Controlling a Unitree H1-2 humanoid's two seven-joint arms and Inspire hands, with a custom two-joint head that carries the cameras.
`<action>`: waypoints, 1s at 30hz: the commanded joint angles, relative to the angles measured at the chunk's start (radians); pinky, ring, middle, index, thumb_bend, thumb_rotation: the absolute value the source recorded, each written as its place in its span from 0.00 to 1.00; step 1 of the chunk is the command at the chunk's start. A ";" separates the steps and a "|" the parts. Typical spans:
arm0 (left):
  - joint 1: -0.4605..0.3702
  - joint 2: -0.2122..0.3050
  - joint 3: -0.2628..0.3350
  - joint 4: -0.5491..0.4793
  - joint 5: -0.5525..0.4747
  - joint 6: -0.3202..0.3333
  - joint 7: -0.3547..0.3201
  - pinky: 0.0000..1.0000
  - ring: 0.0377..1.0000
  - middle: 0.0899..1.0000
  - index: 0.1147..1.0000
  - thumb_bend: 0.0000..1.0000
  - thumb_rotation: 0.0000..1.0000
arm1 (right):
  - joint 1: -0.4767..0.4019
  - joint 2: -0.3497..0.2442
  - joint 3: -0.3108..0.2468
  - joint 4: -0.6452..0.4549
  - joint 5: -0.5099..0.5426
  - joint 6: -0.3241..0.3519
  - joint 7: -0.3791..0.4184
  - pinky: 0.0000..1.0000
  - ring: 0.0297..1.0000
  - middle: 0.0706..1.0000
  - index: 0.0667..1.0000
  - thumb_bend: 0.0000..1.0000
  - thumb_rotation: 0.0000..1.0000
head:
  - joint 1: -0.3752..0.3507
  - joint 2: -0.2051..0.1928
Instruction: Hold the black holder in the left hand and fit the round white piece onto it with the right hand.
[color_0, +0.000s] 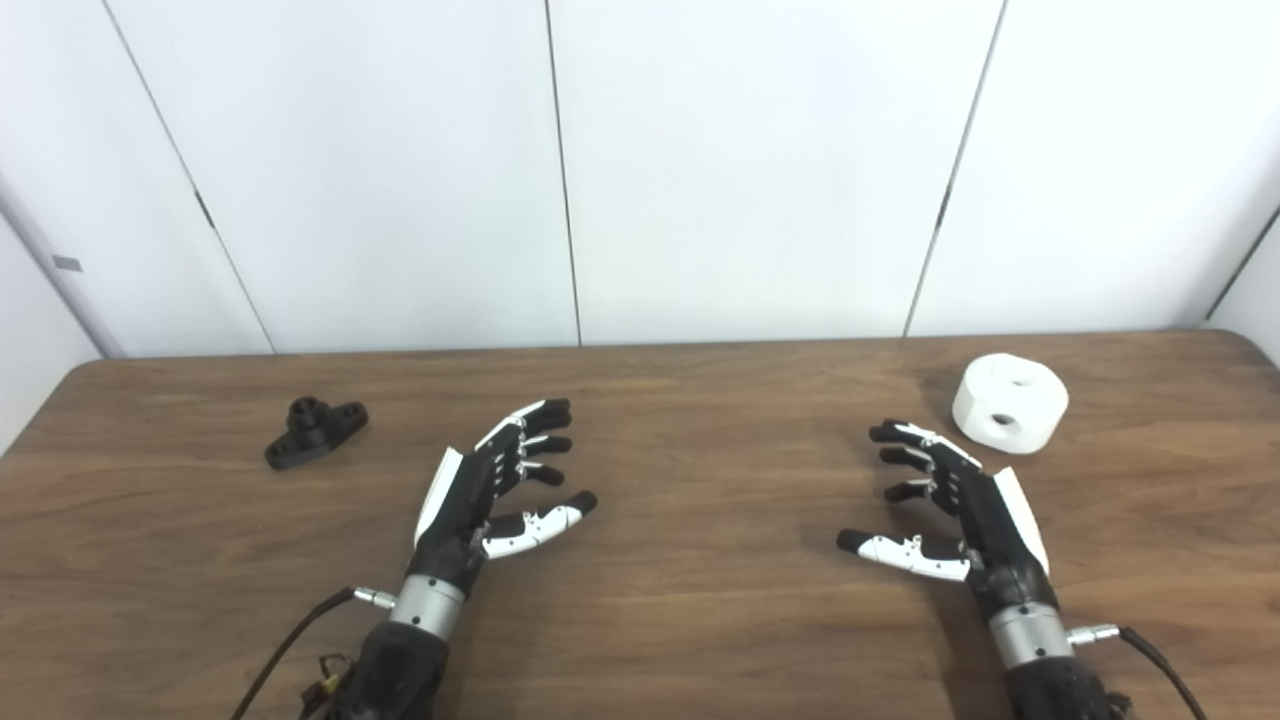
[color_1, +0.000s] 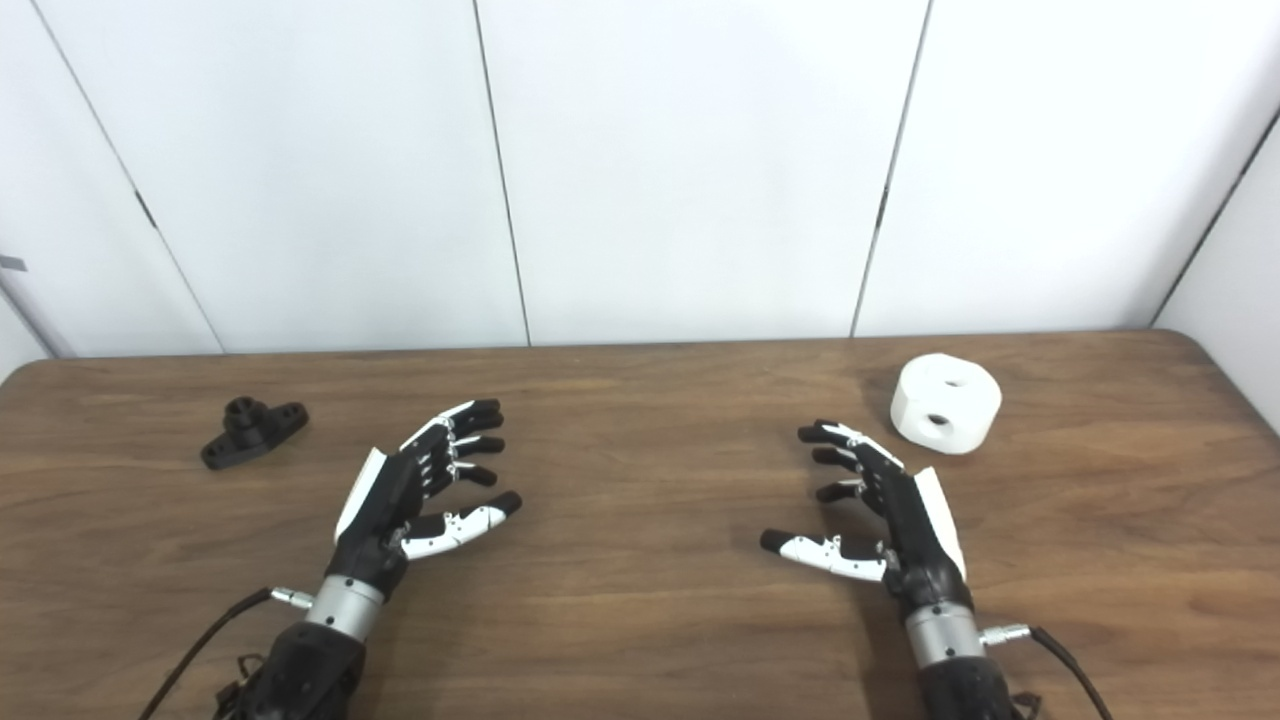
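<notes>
The black holder (color_0: 315, 431) lies on the wooden table (color_0: 680, 420) at the far left, a flat bar with a short round post in its middle. The round white piece (color_0: 1010, 403) sits at the far right, with a hole in its top and one in its side. My left hand (color_0: 495, 490) is open and empty, right of the holder and well apart from it. My right hand (color_0: 945, 500) is open and empty, just in front and left of the white piece, not touching it.
A white panelled wall (color_0: 640, 170) stands right behind the table's far edge. Cables run from both wrists (color_0: 300, 630) toward the near edge. The table's rounded far corners show at left and right.
</notes>
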 joint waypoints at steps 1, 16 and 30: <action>0.030 -0.007 -0.010 0.045 0.015 -0.013 0.013 0.62 0.76 0.82 0.80 0.68 0.01 | -0.016 -0.019 -0.011 0.004 0.007 -0.045 -0.004 0.60 0.77 0.83 0.70 0.79 0.07 | 0.048 -0.006; 0.010 -0.087 -0.062 0.075 0.085 -0.005 0.054 0.60 0.78 0.84 0.81 0.68 0.03 | -0.009 -0.099 -0.063 0.047 0.092 -0.052 0.038 0.62 0.80 0.86 0.72 0.76 0.10 | 0.280 -0.043; -0.004 -0.082 -0.052 0.079 0.043 -0.006 0.031 0.56 0.74 0.84 0.80 0.69 0.00 | -0.016 -0.108 -0.069 0.079 0.094 -0.081 0.036 0.60 0.79 0.85 0.70 0.79 0.15 | 0.294 -0.040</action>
